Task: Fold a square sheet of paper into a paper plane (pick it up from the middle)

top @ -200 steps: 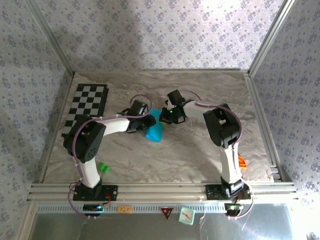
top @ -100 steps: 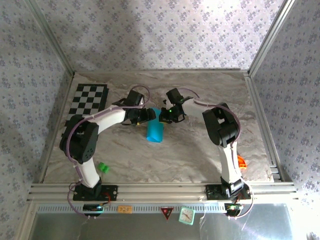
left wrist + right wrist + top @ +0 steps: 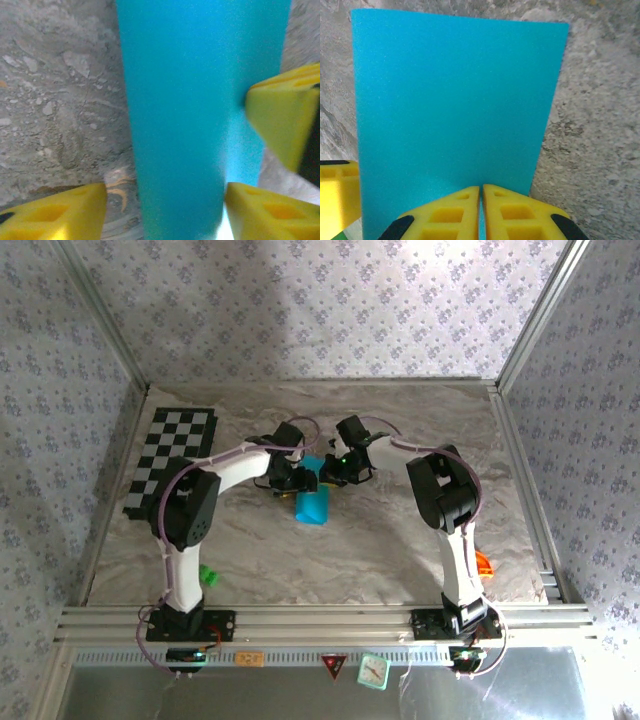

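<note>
Over table (image 3: 400, 550), right jaws rest on blue sheet (image 3: 455, 100); left jaws spread, straddling it.

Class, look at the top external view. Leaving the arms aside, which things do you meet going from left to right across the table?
checkerboard mat → blue sheet of paper → small orange object
</note>
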`<state>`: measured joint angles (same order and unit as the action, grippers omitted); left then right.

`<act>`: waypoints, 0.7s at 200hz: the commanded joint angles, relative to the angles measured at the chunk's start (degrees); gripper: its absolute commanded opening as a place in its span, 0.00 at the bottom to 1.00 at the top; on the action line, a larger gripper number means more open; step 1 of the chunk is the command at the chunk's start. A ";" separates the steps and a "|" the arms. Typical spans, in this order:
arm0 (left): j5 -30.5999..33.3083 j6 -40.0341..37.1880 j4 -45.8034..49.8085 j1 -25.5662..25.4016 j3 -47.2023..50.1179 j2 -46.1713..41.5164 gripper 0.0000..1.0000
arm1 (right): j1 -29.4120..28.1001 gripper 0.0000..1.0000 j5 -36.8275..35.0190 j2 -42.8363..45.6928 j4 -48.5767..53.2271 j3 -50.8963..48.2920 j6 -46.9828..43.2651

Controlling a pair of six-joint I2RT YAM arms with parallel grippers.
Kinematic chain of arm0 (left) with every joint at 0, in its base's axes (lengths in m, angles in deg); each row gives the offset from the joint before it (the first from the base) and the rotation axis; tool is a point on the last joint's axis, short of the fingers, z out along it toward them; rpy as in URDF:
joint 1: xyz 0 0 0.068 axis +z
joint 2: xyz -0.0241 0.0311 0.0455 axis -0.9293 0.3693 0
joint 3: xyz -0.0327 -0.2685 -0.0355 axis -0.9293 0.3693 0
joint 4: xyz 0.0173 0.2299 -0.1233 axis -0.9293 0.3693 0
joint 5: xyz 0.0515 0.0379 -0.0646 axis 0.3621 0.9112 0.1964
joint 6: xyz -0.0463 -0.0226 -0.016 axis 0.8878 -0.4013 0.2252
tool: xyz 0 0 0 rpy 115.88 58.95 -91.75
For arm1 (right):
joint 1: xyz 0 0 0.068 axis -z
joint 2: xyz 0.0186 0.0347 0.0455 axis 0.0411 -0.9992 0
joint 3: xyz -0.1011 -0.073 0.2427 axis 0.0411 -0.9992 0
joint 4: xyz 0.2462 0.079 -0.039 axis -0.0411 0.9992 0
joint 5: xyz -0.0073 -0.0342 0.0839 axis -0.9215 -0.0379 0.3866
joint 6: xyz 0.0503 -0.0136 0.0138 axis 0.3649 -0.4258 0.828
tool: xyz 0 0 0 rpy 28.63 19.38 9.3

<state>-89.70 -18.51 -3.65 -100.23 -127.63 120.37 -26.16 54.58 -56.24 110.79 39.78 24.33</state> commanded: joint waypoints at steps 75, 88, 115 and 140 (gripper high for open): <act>1.78 1.28 -1.12 1.22 2.33 0.21 0.38 | 8.65 0.23 -1.70 14.51 -16.68 -17.96 12.94; 1.79 1.66 -1.07 1.33 2.47 0.48 0.37 | 10.02 0.24 -2.63 16.40 -18.49 -20.92 13.89; 1.88 3.17 -1.68 1.77 3.23 -0.08 0.35 | 11.58 0.26 -4.13 19.27 -18.86 -23.81 13.48; 0.63 5.60 -3.21 1.88 4.64 -1.39 0.33 | 11.50 0.26 -4.36 19.67 -17.42 -23.82 12.67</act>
<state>-88.71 -15.73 -5.44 -98.79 -125.22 119.91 -14.38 51.34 -38.49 93.92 16.27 36.73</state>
